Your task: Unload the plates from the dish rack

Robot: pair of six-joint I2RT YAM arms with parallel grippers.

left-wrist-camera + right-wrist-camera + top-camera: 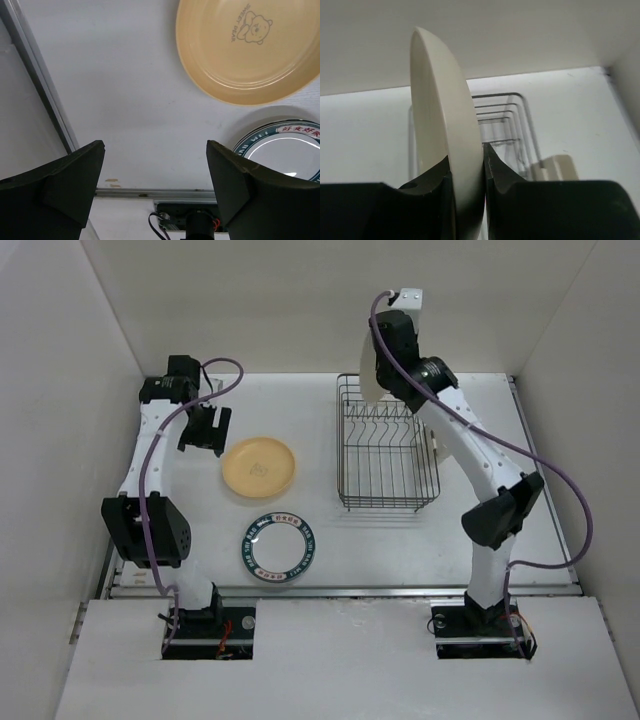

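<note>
So the cream plate is standing on edge, pinched tight at its rim between the two fingers of the right gripper. From the top it's up over the far left end of the dish rack; can't tell if it's touching the wires. The rack has a little beige box clipped on its right side.

Two more plates lie flat on the table, left of the rack: the orange-yellow plate with a small bear print, and nearer the arm bases the teal-rimmed plate, close to it but not touching. The left gripper hangs just left of the orange one, fingers spread wide, gripping nothing.
</note>
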